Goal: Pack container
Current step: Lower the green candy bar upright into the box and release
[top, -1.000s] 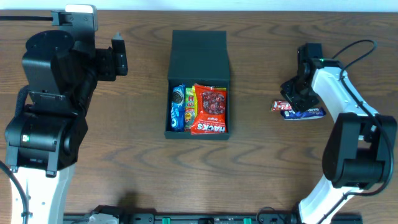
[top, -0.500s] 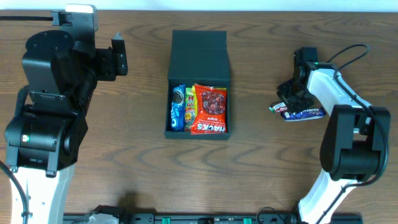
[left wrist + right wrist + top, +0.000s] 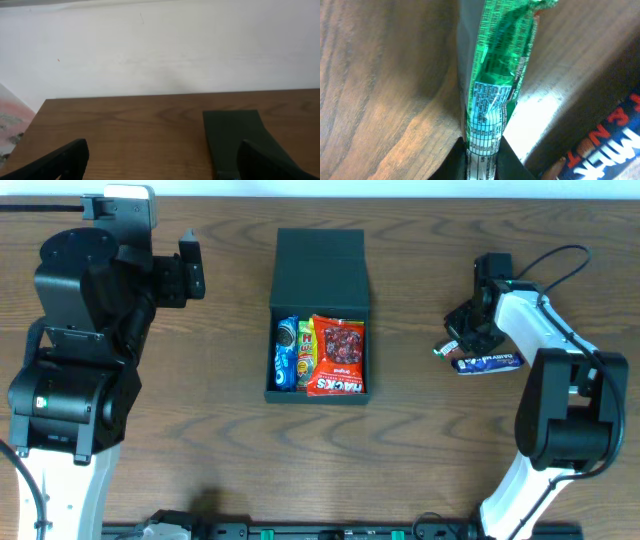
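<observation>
place: robot lab bench | shown by: left arm (image 3: pixel 75 380) and right arm (image 3: pixel 560 410) mounted at a wood-grain table (image 3: pixel 220 440) | cable (image 3: pixel 570 250) looping off the right arm | black rail (image 3: pixel 330 532) with green fittings at table's near edge | bare white wall (image 3: pixel 160 50) behind | props: snacks (image 3: pixel 320 355) in a black box (image 3: pixel 320 265)

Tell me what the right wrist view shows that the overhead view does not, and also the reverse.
Only the right wrist view shows the small print on the green packet and that the right hand is shut on its edge. Only the overhead view shows the container, lid open, with a red packet and a blue packet inside, and the left hand away from it. Both show the green packet, the dark blue wrapper lying beside it, and the wooden table.
</observation>
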`<state>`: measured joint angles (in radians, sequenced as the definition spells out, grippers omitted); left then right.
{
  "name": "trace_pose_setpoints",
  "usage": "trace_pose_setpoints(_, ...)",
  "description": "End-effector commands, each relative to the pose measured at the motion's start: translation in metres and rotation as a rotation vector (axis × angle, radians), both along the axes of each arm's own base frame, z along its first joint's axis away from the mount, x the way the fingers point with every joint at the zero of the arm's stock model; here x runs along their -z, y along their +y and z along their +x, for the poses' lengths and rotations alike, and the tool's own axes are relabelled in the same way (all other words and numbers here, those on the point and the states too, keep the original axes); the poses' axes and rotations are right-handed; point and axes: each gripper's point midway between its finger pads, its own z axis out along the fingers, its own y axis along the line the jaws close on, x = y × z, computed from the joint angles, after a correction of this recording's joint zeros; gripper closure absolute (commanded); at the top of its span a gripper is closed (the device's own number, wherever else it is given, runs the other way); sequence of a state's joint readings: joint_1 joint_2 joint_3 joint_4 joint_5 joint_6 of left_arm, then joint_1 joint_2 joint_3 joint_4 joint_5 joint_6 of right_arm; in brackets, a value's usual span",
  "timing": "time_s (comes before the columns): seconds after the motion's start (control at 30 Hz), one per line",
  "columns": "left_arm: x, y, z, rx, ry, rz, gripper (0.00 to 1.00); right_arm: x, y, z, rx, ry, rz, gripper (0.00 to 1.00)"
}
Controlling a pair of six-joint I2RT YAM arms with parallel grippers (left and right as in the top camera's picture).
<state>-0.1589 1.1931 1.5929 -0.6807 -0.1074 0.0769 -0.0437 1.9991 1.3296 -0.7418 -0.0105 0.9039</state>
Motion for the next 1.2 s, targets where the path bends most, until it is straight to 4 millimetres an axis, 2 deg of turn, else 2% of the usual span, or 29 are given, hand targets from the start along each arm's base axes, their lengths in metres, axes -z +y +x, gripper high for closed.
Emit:
trace_pose_setpoints(0.0,-0.013,0.001,-0.004,0.004,-0.04,-0.002,0.05,0.003,0.002,0.002,-0.141,0.0,0.011,0.95)
trace_pose_setpoints(0.07,-0.014,0.001,-0.004,0.001,-0.043,-0.002,0.05,-0.007,0.011,0.013,-0.24,-0.039,0.044,0.98)
trace_pose_setpoints(0.13,-0.015,0.002,-0.004,-0.002,-0.047,-0.001,0.05,-0.026,0.024,0.027,-0.347,-0.088,0.084,0.98)
trace_pose_setpoints(0.3,-0.015,0.002,-0.003,-0.002,-0.046,-0.001,0.05,-0.097,0.061,0.049,-0.594,-0.178,0.107,0.99)
trace_pose_setpoints(0.37,-0.015,0.002,-0.003,-0.002,-0.047,-0.002,0.05,-0.133,0.089,0.051,-0.733,-0.224,0.098,0.98)
trace_pose_setpoints(0.43,-0.015,0.002,-0.003,-0.002,-0.047,-0.002,0.05,-0.154,0.119,0.048,-0.854,-0.262,0.115,0.98)
trace_pose_setpoints(0.5,-0.015,0.002,-0.003,-0.003,-0.047,-0.002,0.05,-0.165,0.158,0.038,-0.979,-0.29,0.162,0.98)
trace_pose_setpoints(0.57,-0.015,0.003,-0.003,-0.008,-0.048,0.0,0.05,-0.165,0.193,0.024,-1.071,-0.296,0.206,0.99)
trace_pose_setpoints(0.67,-0.015,0.003,-0.003,-0.008,-0.048,0.0,0.05,-0.16,0.234,0.004,-1.173,-0.287,0.228,0.98)
trace_pose_setpoints(0.8,-0.016,0.003,-0.003,-0.008,-0.049,0.0,0.05,-0.154,0.295,-0.031,-1.327,-0.277,0.243,0.99)
trace_pose_setpoints(0.97,-0.015,0.003,-0.003,-0.008,-0.048,0.0,0.05,-0.141,0.327,-0.056,-1.349,-0.223,0.236,0.98)
trace_pose_setpoints(1.17,-0.02,0.003,-0.006,-0.008,-0.062,-0.003,0.05,-0.117,0.345,-0.072,-1.248,-0.12,0.272,0.98)
